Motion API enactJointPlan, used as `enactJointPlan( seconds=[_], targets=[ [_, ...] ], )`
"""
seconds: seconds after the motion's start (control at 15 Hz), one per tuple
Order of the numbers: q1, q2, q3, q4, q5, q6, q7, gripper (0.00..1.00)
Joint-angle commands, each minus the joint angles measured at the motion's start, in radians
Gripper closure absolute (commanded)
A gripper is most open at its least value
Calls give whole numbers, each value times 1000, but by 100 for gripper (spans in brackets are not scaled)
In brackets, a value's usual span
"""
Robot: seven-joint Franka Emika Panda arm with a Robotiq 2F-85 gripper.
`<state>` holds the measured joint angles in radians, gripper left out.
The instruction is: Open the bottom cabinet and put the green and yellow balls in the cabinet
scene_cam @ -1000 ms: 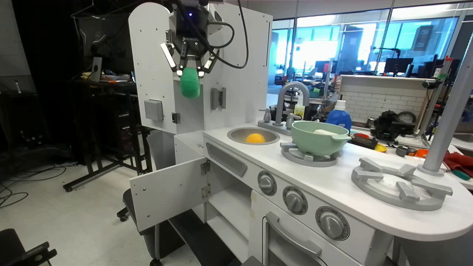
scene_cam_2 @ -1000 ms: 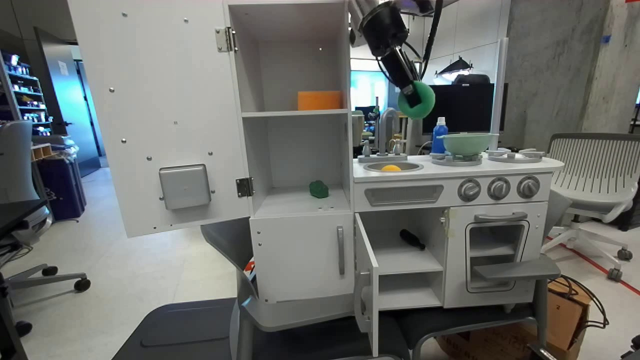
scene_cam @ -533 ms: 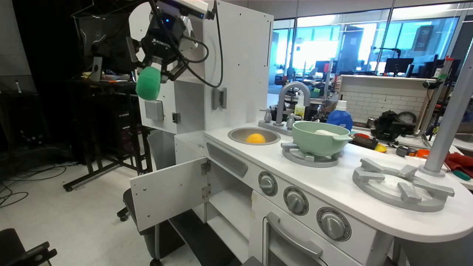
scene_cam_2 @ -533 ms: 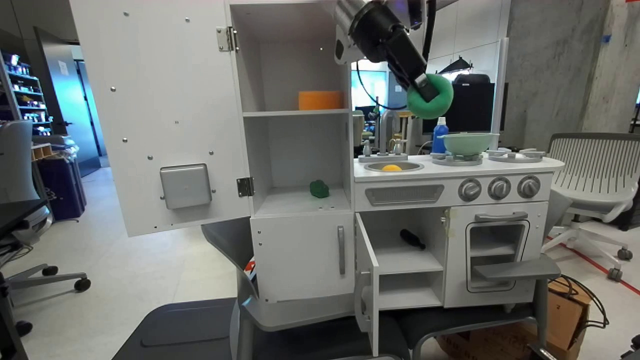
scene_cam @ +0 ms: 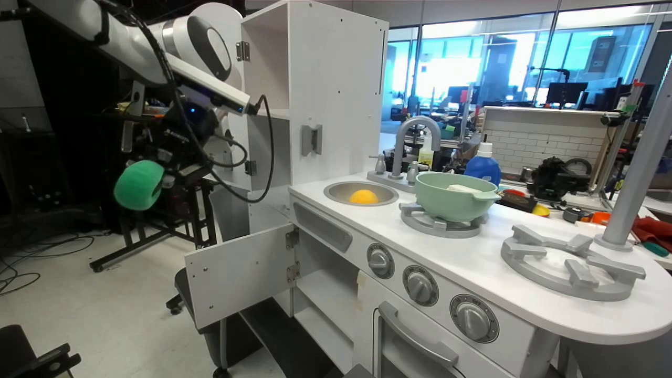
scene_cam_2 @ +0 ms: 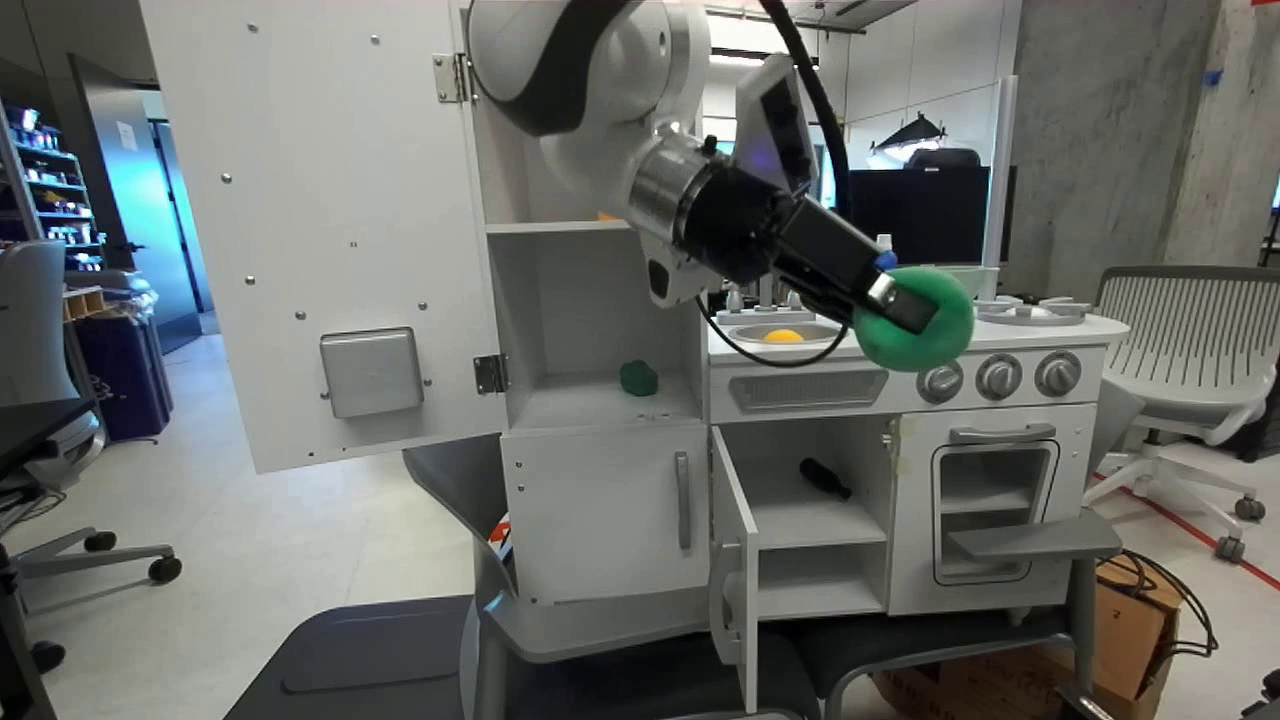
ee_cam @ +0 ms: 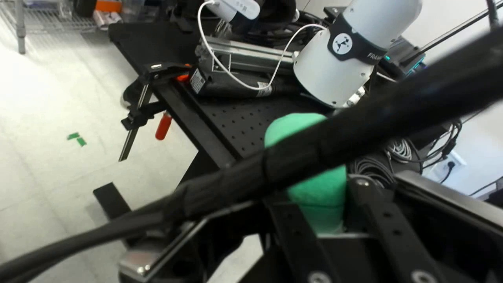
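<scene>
Nearest in an exterior view, our gripper (scene_cam_2: 905, 308) pinches the green ball (scene_cam_2: 928, 345) in mid-air. Farther, lower and to the left, a door (scene_cam_2: 733, 520) stands wide at the left edge of what we take as the bottom cabinet (scene_cam_2: 800, 525); opening looks done, and we judge the carry is in hand. Next we should bring the ball down leftward, clear that door and release inside. Farther still, both exterior views show the yellow ball (scene_cam: 363, 197) in the sink (scene_cam: 387, 195).

The held ball (scene_cam: 137, 186) is sitting in the gripper (scene_cam_2: 905, 308), out before the counter (scene_cam: 472, 254); other ball (scene_cam: 363, 197) is lying in sink (scene_cam: 336, 193), faucet (scene_cam: 398, 152) is standing behind. In an exterior view, bowl (scene_cam: 455, 198) is resting on burner (scene_cam: 457, 231), right of sink. Bottom cabinet (scene_cam_2: 800, 520) is standing below sink, left of oven (scene_cam_2: 985, 490).
</scene>
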<state>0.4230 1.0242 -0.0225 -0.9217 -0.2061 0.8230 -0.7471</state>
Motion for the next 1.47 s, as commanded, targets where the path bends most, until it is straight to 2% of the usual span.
enactJointPlan(
  seconds=[0.0,0.33,0.4,0.73,1.07,1.4],
  targets=[
    [62,-125,-4,-248,-53,46,74,94],
    [117,-259,-1,-488,-114,270,302,94],
    [51,-290,103,-525,-157,293,385,94],
    [-12,-437,171,-770,-167,472,581,94],
    [-84,-598,181,-1038,-159,644,717,94],
    [-200,-759,132,-1324,-170,971,843,94]
  ],
)
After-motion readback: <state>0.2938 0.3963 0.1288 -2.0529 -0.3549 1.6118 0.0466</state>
